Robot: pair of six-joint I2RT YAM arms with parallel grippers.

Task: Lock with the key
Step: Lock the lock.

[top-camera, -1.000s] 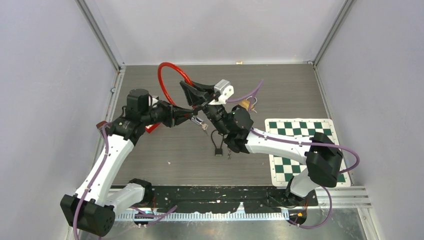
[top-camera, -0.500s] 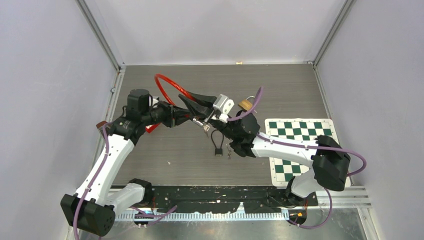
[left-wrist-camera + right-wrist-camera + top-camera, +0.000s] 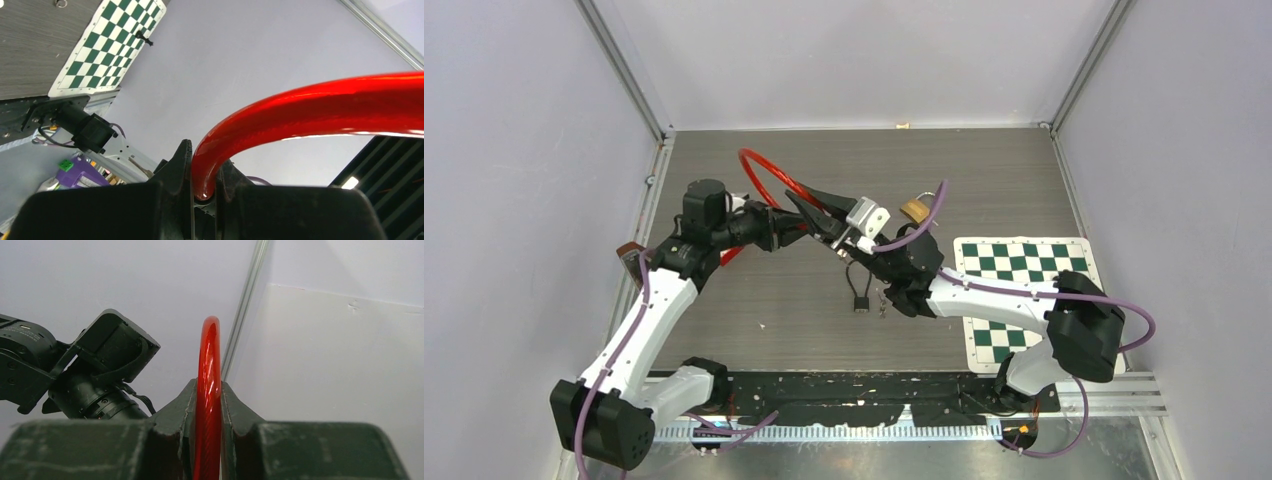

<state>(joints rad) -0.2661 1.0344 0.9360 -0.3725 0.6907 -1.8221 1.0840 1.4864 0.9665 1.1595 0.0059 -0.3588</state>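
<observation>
Above the table [image 3: 984,180], the red cable lock [image 3: 320,105] is held clamped between the fingers of both the left gripper [image 3: 204,167] and the right gripper [image 3: 208,395]. Steadying the lock seems to be the step in hand. The key is already in the lock, so neither gripper would have to be freed to fetch it.

A dark wood-grain table [image 3: 984,180] fills the middle of the top view, walled in by pale lilac panels [image 3: 524,200], with metal posts [image 3: 624,70] running up from the back corners. At the right of the frame lies a green-and-white chess mat [image 3: 1014,258] — flat on the table. In the left wrist view, upper left, the mat carries one small black piece [image 3: 145,38] near its edge. Black tape [image 3: 804,388] — ragged below — lines the table's near edge, with a metal rail [image 3: 1124,395] at its right end.
</observation>
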